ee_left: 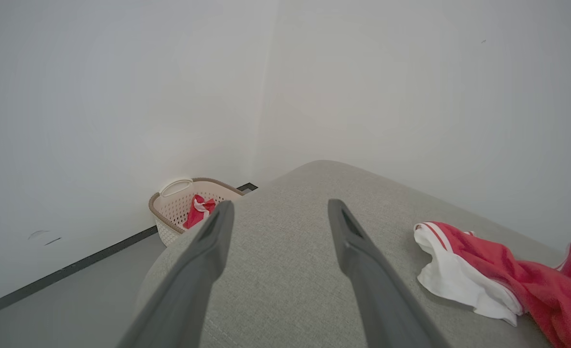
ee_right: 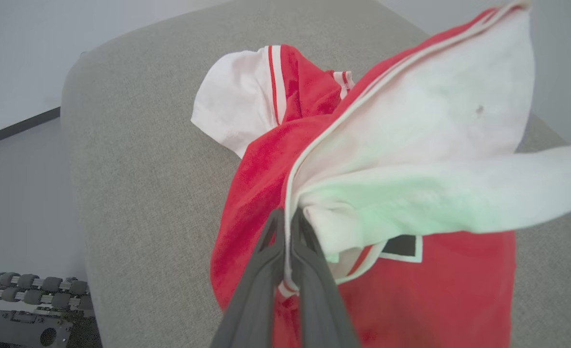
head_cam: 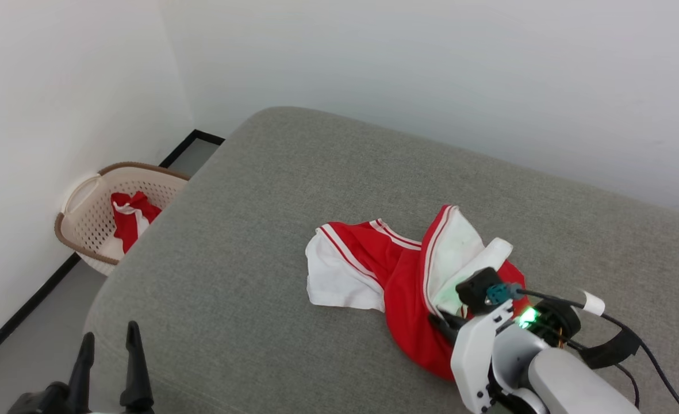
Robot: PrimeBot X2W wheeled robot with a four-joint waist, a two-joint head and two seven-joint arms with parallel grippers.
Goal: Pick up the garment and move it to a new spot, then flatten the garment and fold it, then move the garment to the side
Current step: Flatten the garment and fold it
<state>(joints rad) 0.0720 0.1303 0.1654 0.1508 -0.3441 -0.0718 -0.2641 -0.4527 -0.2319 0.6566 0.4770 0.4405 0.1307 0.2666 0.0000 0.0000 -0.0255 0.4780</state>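
While the garment (head_cam: 399, 270) lies crumpled in a heap on the grey padded surface (head_cam: 247, 230), with one white sleeve (head_cam: 333, 282) spilled out beyond and to the left of the right tool's tips and a white panel standing up just ahead of them, the lift depends on a sound grip. The right tool (ee_right: 287, 217) has its two fingers pressed together on a striped hem edge at the near side of the heap. A thin line of red-and-white trim runs between them, though I cannot tell how many layers are caught, since the cloth folds over itself right at the tips.

I judge the step in hand to be the pick-up, before the carry to a new spot. To do it well, the right tool should rise straight and slowly, so the bunched red body peels off the padding instead of dragging. It should also go high enough for the far sleeve to clear before any sideways travel. A thin pinch on trim may slip, so the hem needs watching.

The left tool (head_cam: 109, 336) hovers with its fingers wide apart and nothing between them, well to the left of the heap. Beyond its tips, on the floor (head_cam: 29, 356), a pale basket (head_cam: 138, 166) holds a small red-and-white cloth (head_cam: 129, 221), not the piece to move.
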